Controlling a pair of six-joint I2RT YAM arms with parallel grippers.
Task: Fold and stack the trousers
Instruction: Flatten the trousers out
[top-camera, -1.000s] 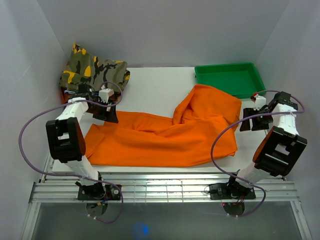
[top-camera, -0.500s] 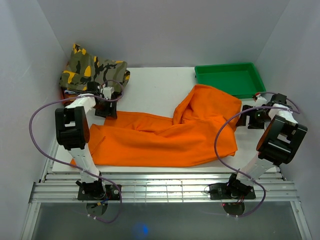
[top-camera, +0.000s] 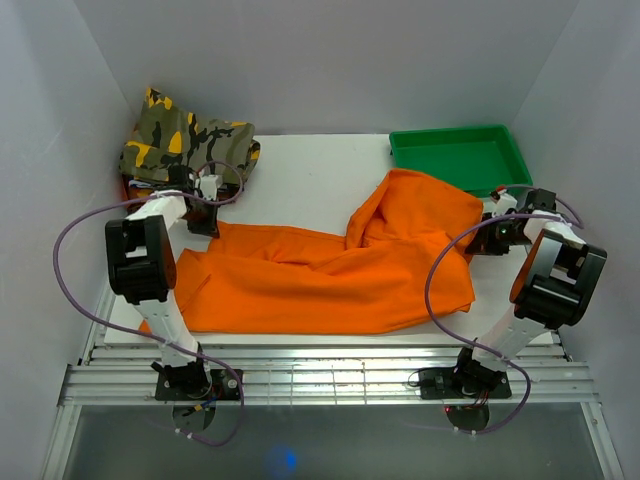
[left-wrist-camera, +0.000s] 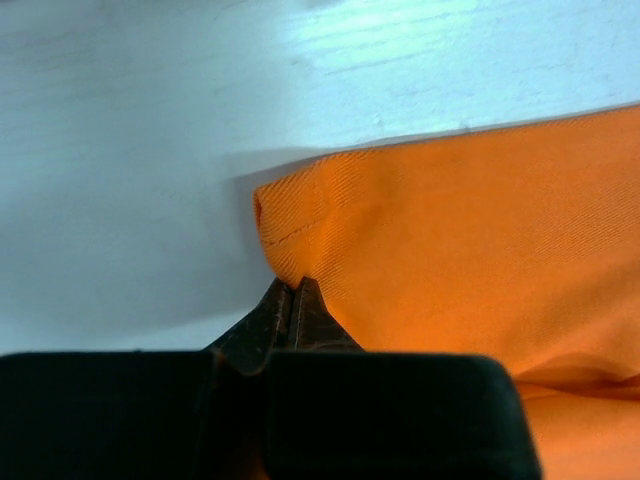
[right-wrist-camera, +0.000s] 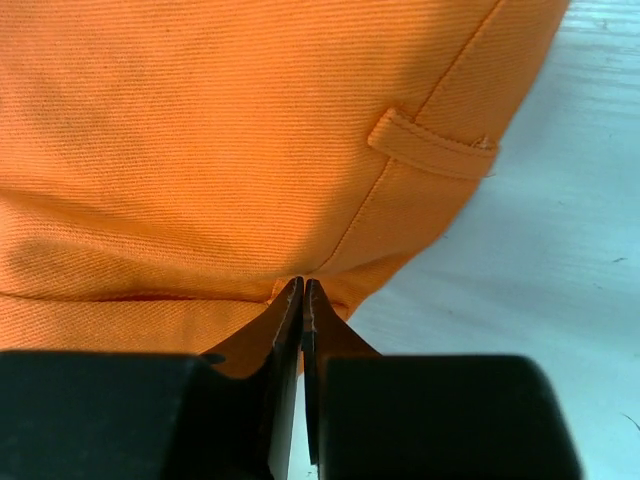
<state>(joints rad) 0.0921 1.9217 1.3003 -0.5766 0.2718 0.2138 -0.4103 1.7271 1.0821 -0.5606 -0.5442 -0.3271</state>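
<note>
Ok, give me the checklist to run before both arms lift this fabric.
1. The left gripper is shut on the trousers at a leg hem corner: ok.
2. The right gripper is shut on the waist edge below the belt loop: ok.
3. Depth of fabric between the pads: cannot tell, the tips hide it.
4. The trousers lie flat: not ok, the waist end is bunched and folded over.
5. Bare table beyond the fabric for folding: ok.
6. The camouflage garment and green tray are apart from both grips: ok.
</note>
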